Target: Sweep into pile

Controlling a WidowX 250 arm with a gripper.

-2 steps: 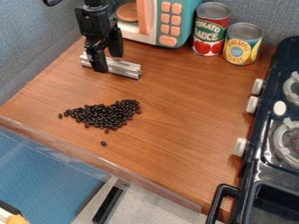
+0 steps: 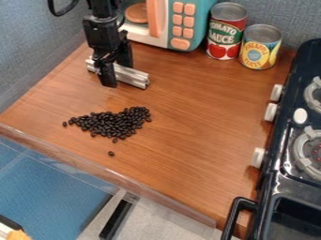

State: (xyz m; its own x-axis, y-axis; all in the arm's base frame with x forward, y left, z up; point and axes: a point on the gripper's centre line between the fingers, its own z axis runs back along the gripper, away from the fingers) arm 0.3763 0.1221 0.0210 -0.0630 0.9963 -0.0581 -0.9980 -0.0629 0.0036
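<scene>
Black beans [image 2: 117, 123] lie in a ragged patch on the wood-grain counter [image 2: 194, 117], one bean [image 2: 111, 153] nearer its front edge. Beyond, the gripper [image 2: 117, 75] clamps a metal bar [image 2: 136, 78]; farther, a toy microwave [image 2: 161, 23] stands before a blue-grey wall [image 2: 37, 42].

Beans [image 2: 119, 123] before the bar [image 2: 136, 78], stove [image 2: 276, 176] at the right

The beans lie together on the left half of the counter [image 2: 201, 117], nearer its front edge than the bar; one lone bean [image 2: 111, 153] sits in front of them, apart. The bar is at the counter's back left, at the gripper [image 2: 118, 76], before the toy microwave [image 2: 196, 23]. Right of the microwave, along the back, stand two cans, the left can [image 2: 226, 35] just beside the right can [image 2: 259, 47], which is slightly farther forward. The stove runs along the counter's right side, its knobs [image 2: 271, 112] facing the beans, its handle [image 2: 233, 216] at the front right
</scene>
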